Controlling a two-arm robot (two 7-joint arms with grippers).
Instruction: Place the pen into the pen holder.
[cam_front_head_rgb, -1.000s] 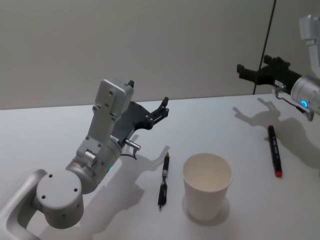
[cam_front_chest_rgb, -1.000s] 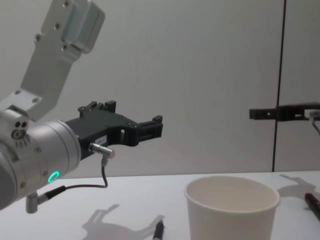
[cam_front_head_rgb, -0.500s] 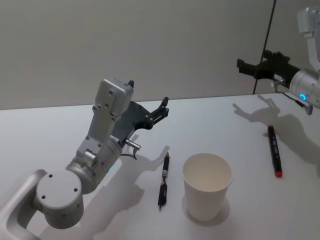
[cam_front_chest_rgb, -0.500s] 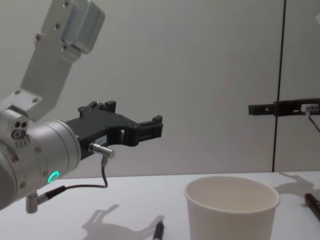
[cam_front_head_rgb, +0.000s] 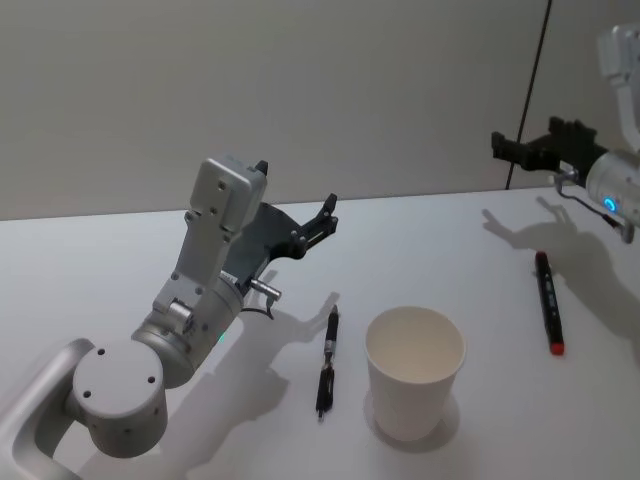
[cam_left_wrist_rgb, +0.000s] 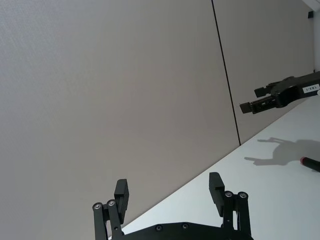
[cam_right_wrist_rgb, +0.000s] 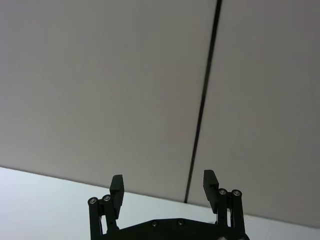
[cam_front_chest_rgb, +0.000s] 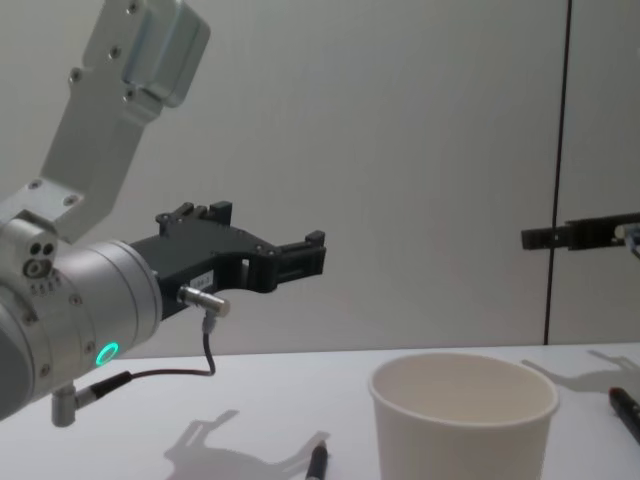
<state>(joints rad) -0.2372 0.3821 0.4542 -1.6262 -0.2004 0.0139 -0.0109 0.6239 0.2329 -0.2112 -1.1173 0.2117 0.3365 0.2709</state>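
Note:
The pen holder is an off-white paper cup standing upright on the white table, also near the front in the chest view. A black pen lies flat just left of it, its tip in the chest view. A second pen, black with a red end, lies to the cup's right. My left gripper hangs open in the air behind the black pen, its fingers well apart. My right gripper is open, raised high at the far right above the red-ended pen.
The white table runs back to a plain grey wall with a dark vertical seam. My left arm's large grey joints fill the near left corner. Bare tabletop lies between the cup and the wall.
My right gripper has drifted to the right, toward the view's edge, staying high and open. The left arm, both pens and the cup have not moved.

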